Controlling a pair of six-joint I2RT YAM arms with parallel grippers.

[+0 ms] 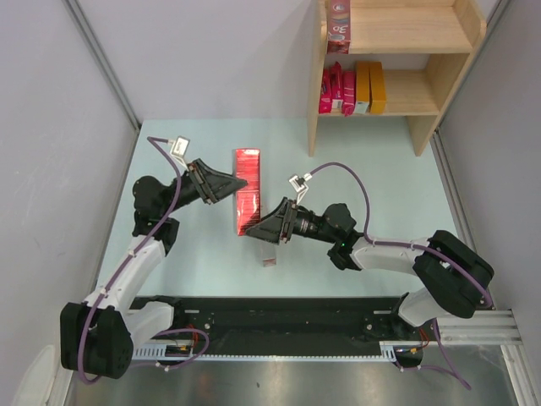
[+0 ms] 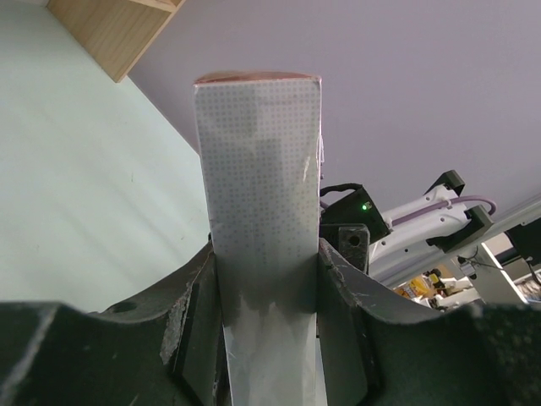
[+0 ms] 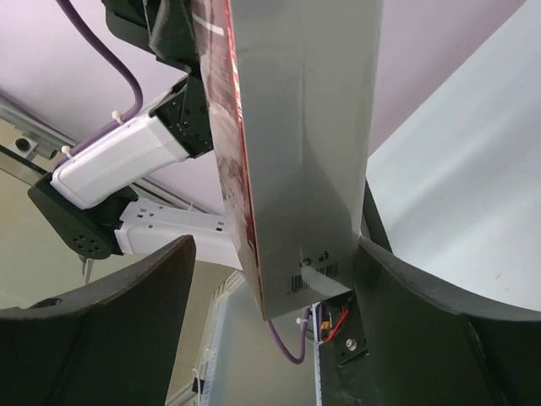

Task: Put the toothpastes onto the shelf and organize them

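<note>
A dark red toothpaste carton hangs above the table between both grippers. My left gripper is shut on it near its far half; in the left wrist view its dotted grey face runs up between my fingers. My right gripper is open around the carton's near end. The carton lies against one finger, with a wide gap to the other. The wooden shelf stands at the back right. Its lower board holds pink cartons and orange-yellow ones; a pink-red carton is on the upper board.
A long pale carton with a reddish end lies on the pale green table partly under the right gripper. Grey walls close in the left and right sides. A corner of the shelf shows in the left wrist view.
</note>
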